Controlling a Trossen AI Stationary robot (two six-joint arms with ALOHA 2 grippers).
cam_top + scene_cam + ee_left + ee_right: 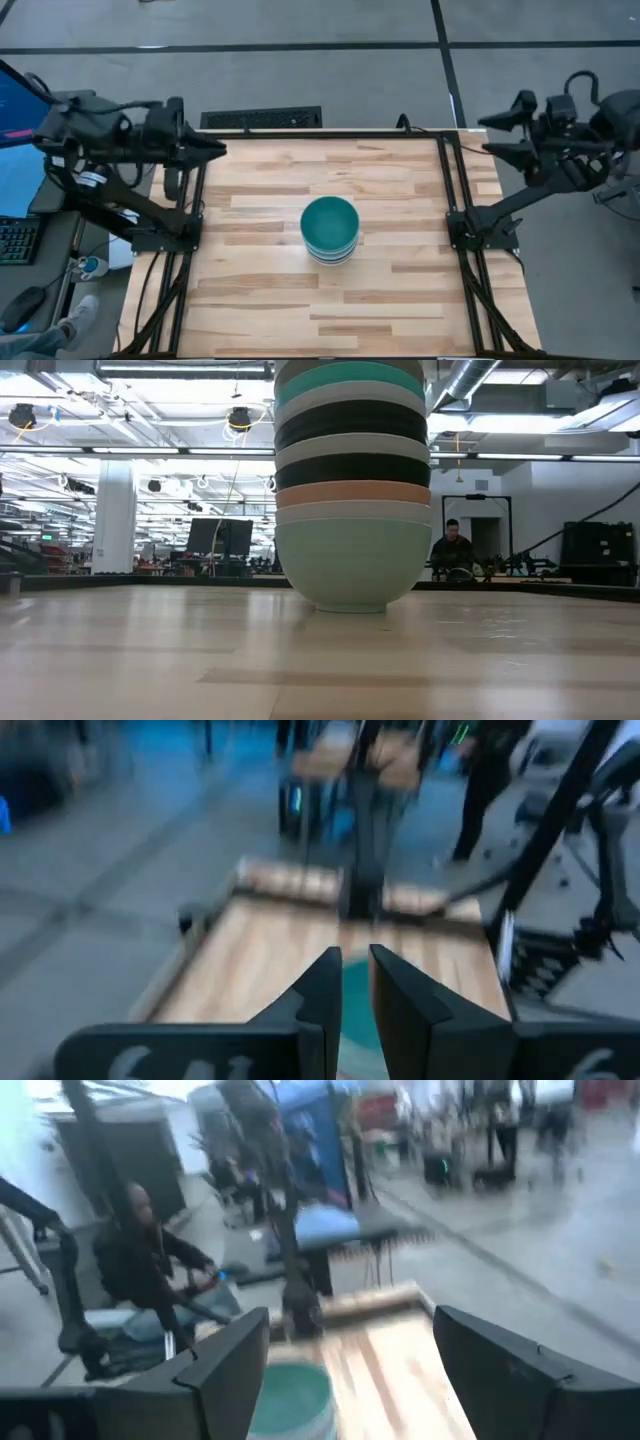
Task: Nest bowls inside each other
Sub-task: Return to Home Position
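1. The stack of bowls [330, 230] stands upright at the centre of the table [260, 300]. A dark teal bowl [329, 220] tops it in the high view, and a mint green bowl [352, 565] sits at the bottom in the low view.
2. My left gripper [218, 148] hangs at the upper left of the high view, its fingertips over the table's back left corner. Its fingers are pinched to a narrow slit and hold nothing.
3. My right gripper [485, 136] hangs at the upper right, off the table's edge, spread wide and empty.
4. The stack lies down and to the right of the left claw, and down and to the left of the right one. It is well apart from both, and the left is the nearer.
5. I judge the nesting finished. Parking the arms only needs moves away from the stack, which is round and so has no long axis to mind.
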